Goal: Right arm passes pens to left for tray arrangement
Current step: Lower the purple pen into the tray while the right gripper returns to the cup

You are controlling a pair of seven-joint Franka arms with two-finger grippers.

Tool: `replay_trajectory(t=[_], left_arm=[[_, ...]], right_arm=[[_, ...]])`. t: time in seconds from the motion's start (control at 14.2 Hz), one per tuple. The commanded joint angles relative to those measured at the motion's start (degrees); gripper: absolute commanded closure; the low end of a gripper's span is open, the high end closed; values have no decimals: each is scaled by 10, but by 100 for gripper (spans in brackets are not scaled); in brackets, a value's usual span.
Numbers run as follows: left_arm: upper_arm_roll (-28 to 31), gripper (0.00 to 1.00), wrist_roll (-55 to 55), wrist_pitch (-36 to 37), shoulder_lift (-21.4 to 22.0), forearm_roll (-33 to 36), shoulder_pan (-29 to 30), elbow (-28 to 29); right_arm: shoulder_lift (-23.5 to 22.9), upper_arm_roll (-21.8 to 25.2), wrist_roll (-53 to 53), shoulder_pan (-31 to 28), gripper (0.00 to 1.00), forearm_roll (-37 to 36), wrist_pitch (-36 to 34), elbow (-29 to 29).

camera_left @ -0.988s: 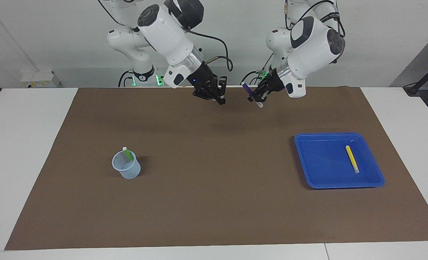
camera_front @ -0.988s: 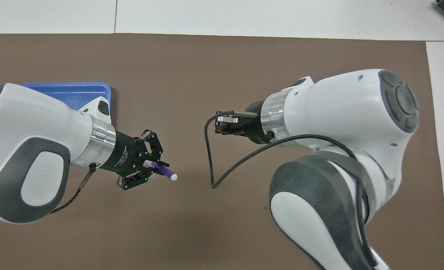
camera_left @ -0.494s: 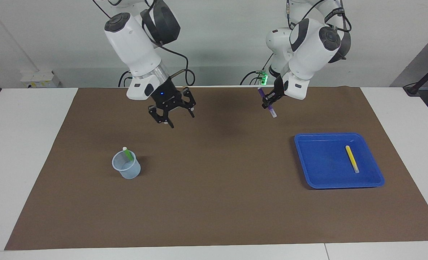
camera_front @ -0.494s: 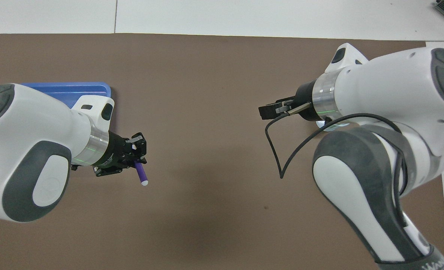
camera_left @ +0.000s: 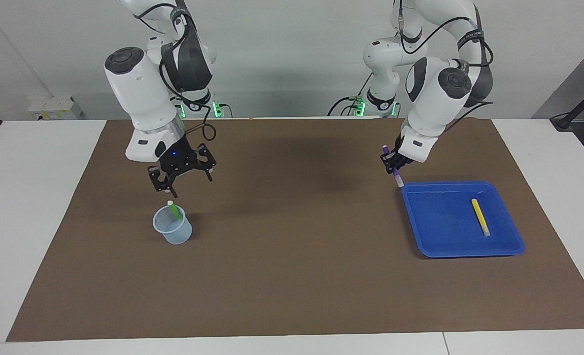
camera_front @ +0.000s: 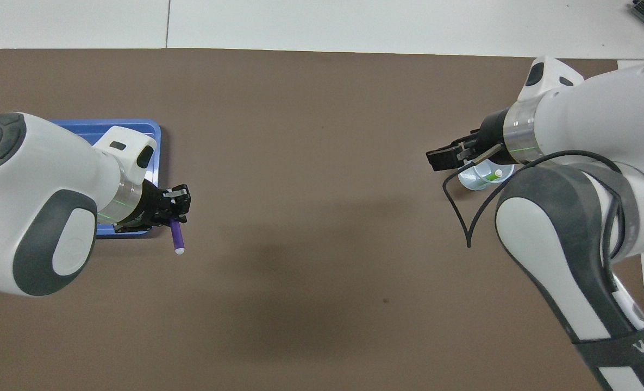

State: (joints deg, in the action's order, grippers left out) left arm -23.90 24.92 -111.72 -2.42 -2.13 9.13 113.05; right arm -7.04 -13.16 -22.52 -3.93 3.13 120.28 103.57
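My left gripper (camera_left: 394, 164) (camera_front: 173, 210) is shut on the purple pen (camera_left: 398, 178) (camera_front: 177, 238). The pen is held roughly level, pale cap pointing away from me, over the mat just beside the corner of the blue tray (camera_left: 439, 219) (camera_front: 104, 128). A yellow pen (camera_left: 480, 217) lies flat in the tray. At the right arm's end of the table, a green pen (camera_left: 175, 211) (camera_front: 492, 175) leans in a translucent cup (camera_left: 173, 228) (camera_front: 476, 179). My right gripper (camera_left: 187, 182) (camera_front: 442, 159) hangs open and holds nothing, a little above that cup.
A brown mat (camera_left: 292, 246) covers most of the white table (camera_left: 25, 197). The cup and the tray are the only things standing on it. A loose black cable (camera_front: 466, 217) loops off the right arm's wrist.
The right gripper has opened and swung from the middle to above the cup. The left gripper has carried the purple pen down and over toward the tray's corner.
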Motion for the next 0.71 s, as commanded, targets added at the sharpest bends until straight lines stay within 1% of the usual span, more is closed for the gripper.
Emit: replay_trajectory(t=[0.0,0.14,0.28,0.42,0.63], left_arm=[[-3,100,-59,-36,-26,33,29,-1],[-3,100,-106,-48,-40,50,58,-3],[-3,100,-138,-53,-54,61,81,-10],[-3,100,-173,-70,-79,85,110,-16],[-2,100,-222,-104,-121,90,147,-34]], right_arm=[[-11,-9,-49,-29,0,-22,66,50],[-24,-9,-49,-29,0,-23,88,63],[-42,-9,-54,-47,0,-23,102,64],[-42,-9,-55,-55,0,-24,102,70],[-47,-9,-59,-57,0,-42,108,73]])
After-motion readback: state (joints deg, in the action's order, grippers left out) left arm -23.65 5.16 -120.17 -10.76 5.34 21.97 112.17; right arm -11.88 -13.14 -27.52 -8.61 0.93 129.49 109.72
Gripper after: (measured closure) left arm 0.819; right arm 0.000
